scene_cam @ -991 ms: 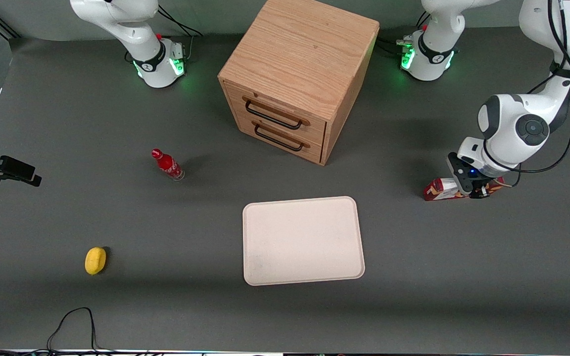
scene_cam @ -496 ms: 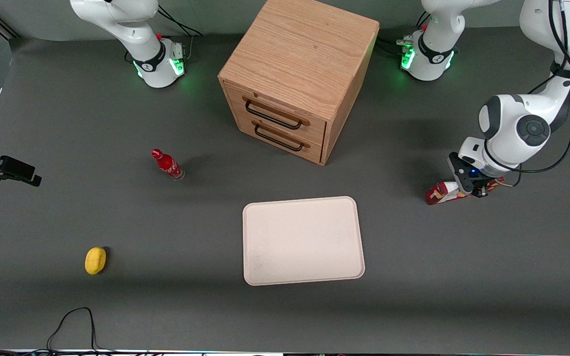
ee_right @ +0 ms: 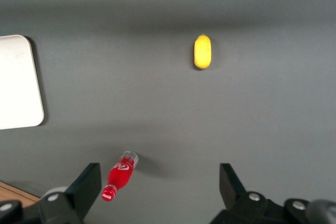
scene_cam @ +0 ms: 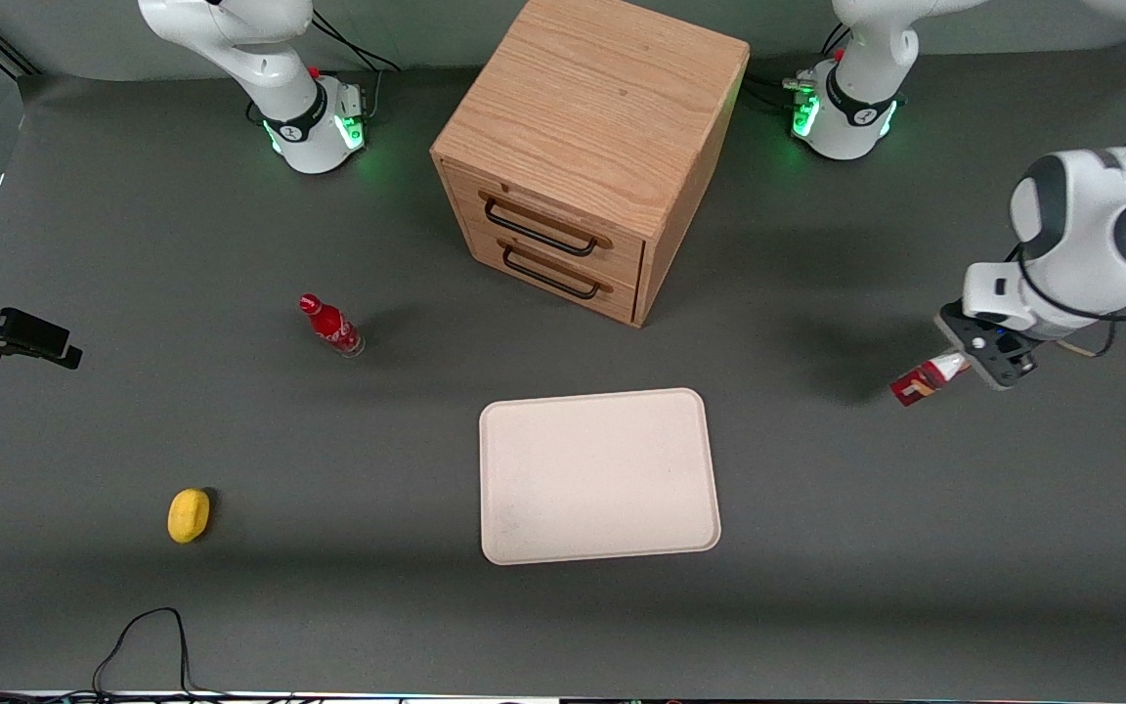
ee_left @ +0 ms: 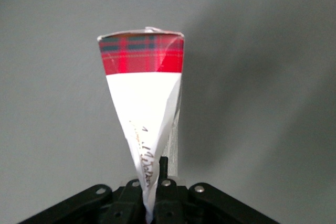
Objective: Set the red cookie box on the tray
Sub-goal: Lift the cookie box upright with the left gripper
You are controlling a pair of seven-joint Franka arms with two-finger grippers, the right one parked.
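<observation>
- Red cookie box is held between my closed fingers, lifted above the table, at the working arm's end.
- My gripper clamps the box near its middle; the end with the plaid pattern points away from my wrist camera.
- Cream tray lies flat, well apart from the box, nearer to the front camera than the wooden drawer cabinet.

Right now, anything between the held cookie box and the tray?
Nothing visible. The gripper holds the red cookie box above the table toward the working arm's end; only bare grey table lies between it and the tray.
</observation>
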